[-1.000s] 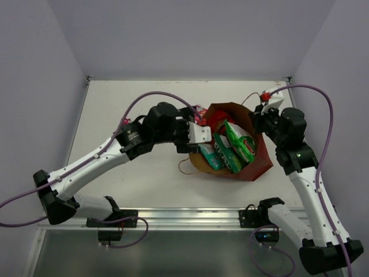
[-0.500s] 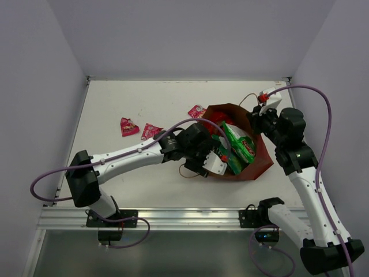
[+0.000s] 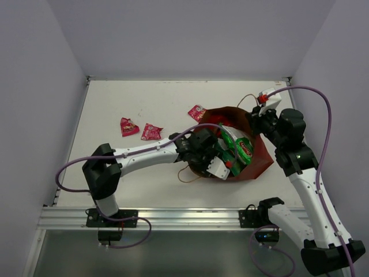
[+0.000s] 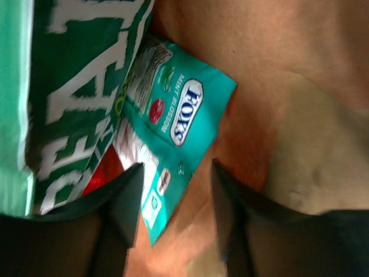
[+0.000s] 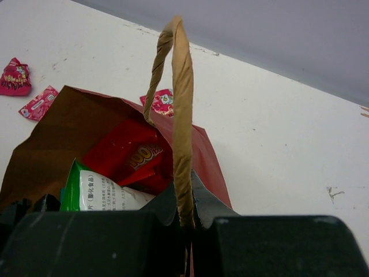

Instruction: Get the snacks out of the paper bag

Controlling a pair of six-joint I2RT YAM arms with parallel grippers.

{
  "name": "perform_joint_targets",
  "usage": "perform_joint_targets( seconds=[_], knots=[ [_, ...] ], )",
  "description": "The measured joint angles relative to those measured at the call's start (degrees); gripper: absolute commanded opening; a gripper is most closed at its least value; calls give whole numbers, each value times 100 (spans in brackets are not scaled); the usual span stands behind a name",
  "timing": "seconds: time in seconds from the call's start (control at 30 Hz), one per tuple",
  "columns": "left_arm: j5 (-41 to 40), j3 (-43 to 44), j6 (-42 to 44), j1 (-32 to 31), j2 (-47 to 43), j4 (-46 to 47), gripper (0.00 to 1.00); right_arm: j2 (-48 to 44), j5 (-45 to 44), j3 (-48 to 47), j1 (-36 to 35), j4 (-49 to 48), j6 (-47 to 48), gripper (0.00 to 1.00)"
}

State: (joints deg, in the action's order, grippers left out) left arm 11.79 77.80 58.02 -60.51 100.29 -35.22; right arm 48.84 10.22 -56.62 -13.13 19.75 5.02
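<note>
The brown paper bag (image 3: pixel 260 160) lies open on the table's right half, with several snacks inside. My left gripper (image 3: pixel 222 165) is down in its mouth. In the left wrist view its jaws (image 4: pixel 176 213) stand apart around the lower corner of a flat teal packet (image 4: pixel 179 115), with brown bag paper (image 4: pixel 277 86) behind it. A green-and-white packet (image 4: pixel 75 86) and a red one (image 4: pixel 95 179) lie beside it. My right gripper (image 5: pixel 187 216) is shut on the bag's twine handle (image 5: pixel 183 115) at the far rim, above a red packet (image 5: pixel 130 156).
Three small pink-red packets (image 3: pixel 128 126) (image 3: pixel 151 131) (image 3: pixel 196 111) lie on the white table (image 3: pixel 115 104) left of the bag. Grey walls close in the table at the back and on both sides. The bag's other twine handle (image 3: pixel 185 169) loops out near the left arm.
The left arm has swung from the bag's left rim down into its mouth, uncovering the packets on the table. Its jaws have narrowed. The right gripper has kept hold of the handle.
</note>
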Motion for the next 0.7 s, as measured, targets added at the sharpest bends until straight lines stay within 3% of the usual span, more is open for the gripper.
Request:
perform_joint_targets(
  seconds=[0.2, 0.23, 0.27, 0.5, 0.7],
  knots=[
    [68, -31, 9, 44, 238, 334, 20, -15, -2, 0, 0, 2, -2, 4],
    [79, -50, 7, 50, 247, 407, 6, -17, -2, 0, 0, 0, -2, 4],
    [98, -70, 0, 66, 258, 487, 0, -17, -2, 0, 0, 2, -2, 4],
    [190, -101, -17, 160, 192, 737, 0, -28, -55, 9, 0, 2, 0, 3],
    [212, -179, -168, 188, -603, 745, 0, -52, -168, 33, 0, 0, -2, 3]
  ],
)
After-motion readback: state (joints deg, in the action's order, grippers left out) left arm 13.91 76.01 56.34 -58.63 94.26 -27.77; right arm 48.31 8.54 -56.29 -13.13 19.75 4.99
